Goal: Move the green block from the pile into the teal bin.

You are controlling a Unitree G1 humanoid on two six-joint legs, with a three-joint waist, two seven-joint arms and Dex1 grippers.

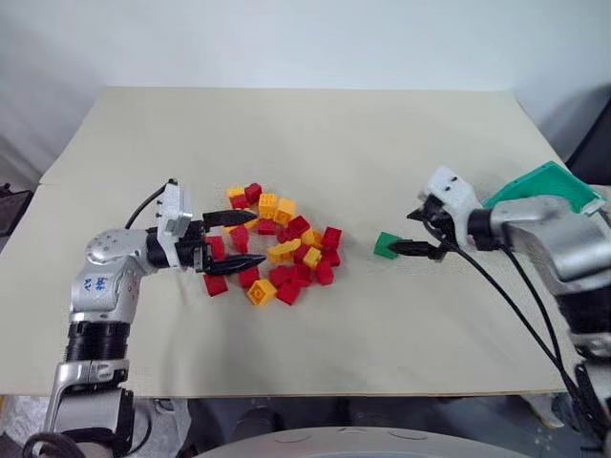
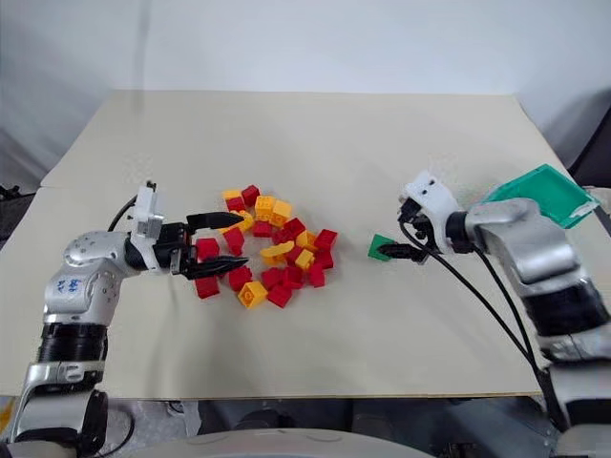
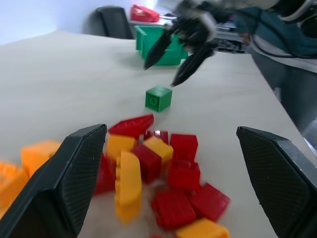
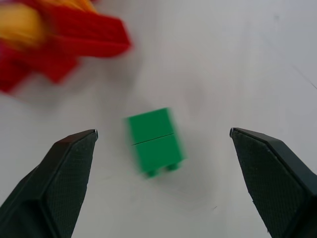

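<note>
Beige and bare over most of its top, the bench (image 1: pixel 315 143) fills the middle of the head views, with its near edge running along the lower part of the frame. The teal bin (image 1: pixel 546 184) sits at the right edge of the frame, partly hidden behind the right arm, so only its far end and whitish rim can be seen. The pile (image 1: pixel 277 246) of red and yellow-orange bricks lies left of centre; in the right wrist view its nearest bricks are smeared and hard to tell apart.

The green block (image 1: pixel 387 245) lies alone on the bench, right of the pile and apart from it, between the pile and the bin. It is a small dark-green brick lying on its side, with its studs facing sideways.

The left hand (image 1: pixel 232 239) is level at the left side of the pile, pointing right, its fingers spread wide and empty. The right hand (image 2: pixel 399 240) slants down toward the block from the right, its fingers wide open on either side of it, gripping nothing.
</note>
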